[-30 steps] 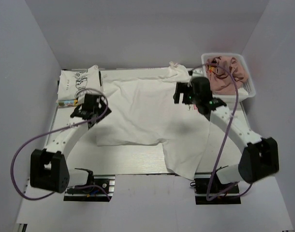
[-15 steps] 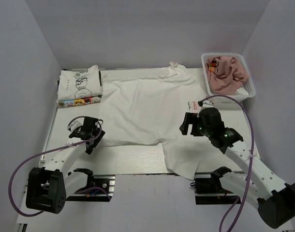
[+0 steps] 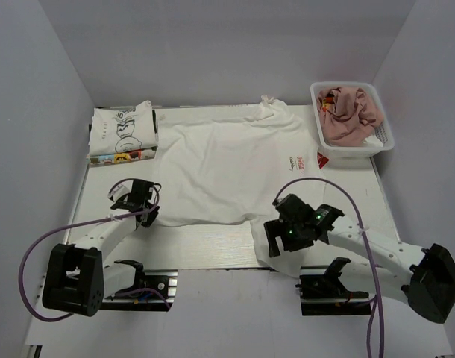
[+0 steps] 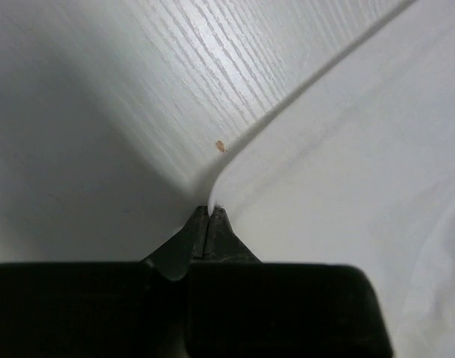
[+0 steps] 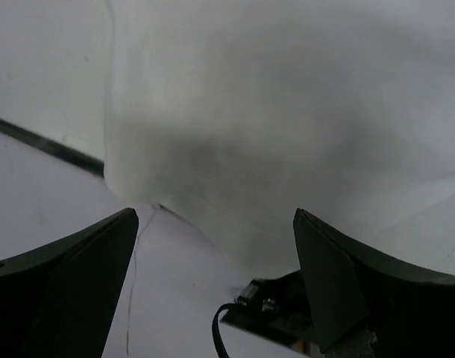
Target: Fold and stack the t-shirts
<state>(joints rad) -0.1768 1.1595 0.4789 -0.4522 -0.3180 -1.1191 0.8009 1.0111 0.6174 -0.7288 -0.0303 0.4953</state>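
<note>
White tee (image 3: 227,160), soft cotton w/ a small red print near its right side, lies spread flat over most of the table (image 3: 201,240), from the far edge down toward the near edge. Cloth is faintly wrinkled, and one far corner is twisted into a small bunch. Its near-right part drapes over the table's near edge as a limp flap. Table top is white w/ fine wood grain. A tiny tan speck (image 4: 220,146) sits just beside the shirt's hem.

Left gripper (image 4: 209,218) is at the tee's near-left corner, black fingers pressed together w/ the corner of the hem pinched at their tips. Right gripper (image 5: 212,220) is at the near edge, right of centre, by the hanging flap. Its dark fingers stand wide apart and the cloth lies beyond them, not held.

Far-left corner: second white tee (image 3: 121,134), folded into a rough rectangle, black cartoon drawing on top, just beside the spread shirt's hem.

Far-right corner: white plastic lattice basket (image 3: 354,152), rectangular, holding a crumpled dusty-pink tee (image 3: 354,108) heaped up to approx. rim level.
</note>
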